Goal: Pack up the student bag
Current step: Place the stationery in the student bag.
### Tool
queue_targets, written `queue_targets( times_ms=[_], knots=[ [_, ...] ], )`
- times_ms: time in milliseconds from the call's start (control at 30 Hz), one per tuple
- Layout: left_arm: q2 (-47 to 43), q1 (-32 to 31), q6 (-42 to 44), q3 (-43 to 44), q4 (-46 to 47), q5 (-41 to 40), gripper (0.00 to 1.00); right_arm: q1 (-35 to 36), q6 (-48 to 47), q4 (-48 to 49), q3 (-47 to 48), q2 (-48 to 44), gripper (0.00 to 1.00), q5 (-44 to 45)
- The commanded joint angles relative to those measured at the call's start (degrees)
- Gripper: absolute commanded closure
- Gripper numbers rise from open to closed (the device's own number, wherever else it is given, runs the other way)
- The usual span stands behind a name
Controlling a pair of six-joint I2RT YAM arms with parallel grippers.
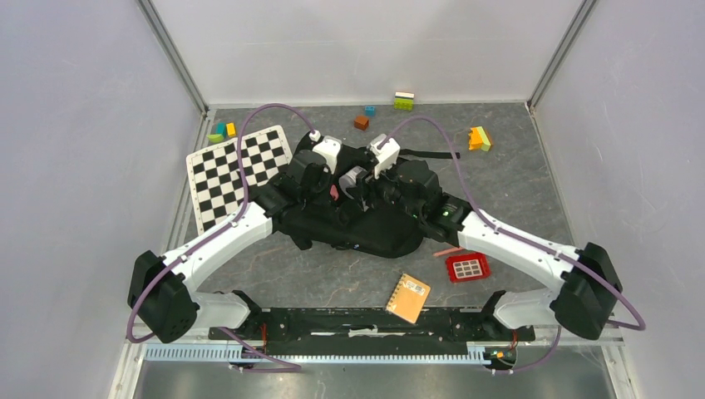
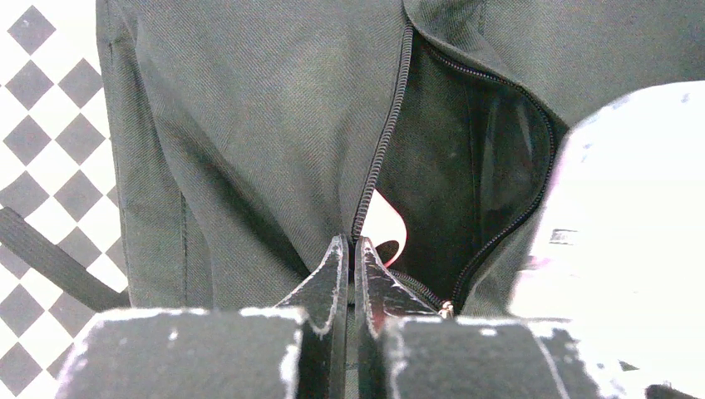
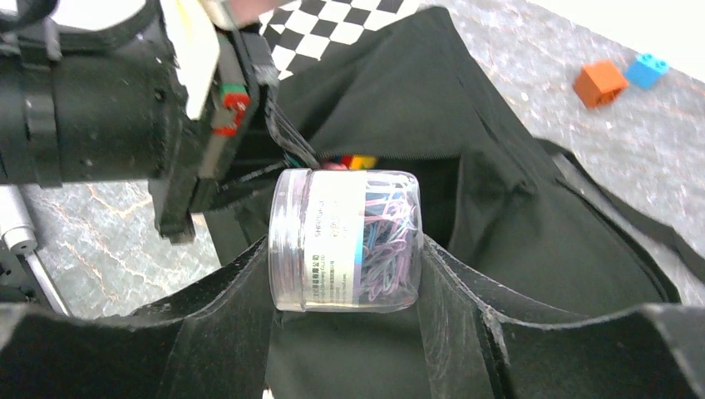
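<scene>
The student bag (image 1: 366, 229) is a large black backpack lying in the middle of the table. Its zipped pocket (image 2: 465, 166) gapes open, and something white with a red rim (image 2: 387, 226) shows inside. My left gripper (image 2: 350, 243) is shut on the bag's fabric at the zipper edge, at the near end of the opening. My right gripper (image 3: 347, 249) is shut on a clear jar of coloured paper clips (image 3: 345, 237), held on its side just above the bag (image 3: 515, 183) next to the opening. From above, both grippers (image 1: 312, 179) (image 1: 366, 179) meet over the bag's far half.
A checkerboard (image 1: 237, 170) lies partly under the bag's left side. An orange notebook (image 1: 408, 298) and a red calculator-like item (image 1: 467, 268) sit near the front. Toy bricks (image 1: 404, 100) (image 1: 479, 139) (image 1: 362, 122) (image 1: 222, 130) are scattered along the back. Walls close in three sides.
</scene>
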Motion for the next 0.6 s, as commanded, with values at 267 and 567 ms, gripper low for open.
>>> queue_targets(
  times_ms=[267, 567],
  knots=[
    [-1.5, 0.0, -2.2, 1.2, 2.2, 0.3, 0.98, 0.3, -4.0, 12.8, 1.4, 11.2, 0.55, 2.9],
    [-2.4, 0.0, -2.7, 1.1, 2.6, 2.0, 0.98, 0.2, -5.8, 20.4, 1.5, 18.3, 0.55, 8.8]
  ],
)
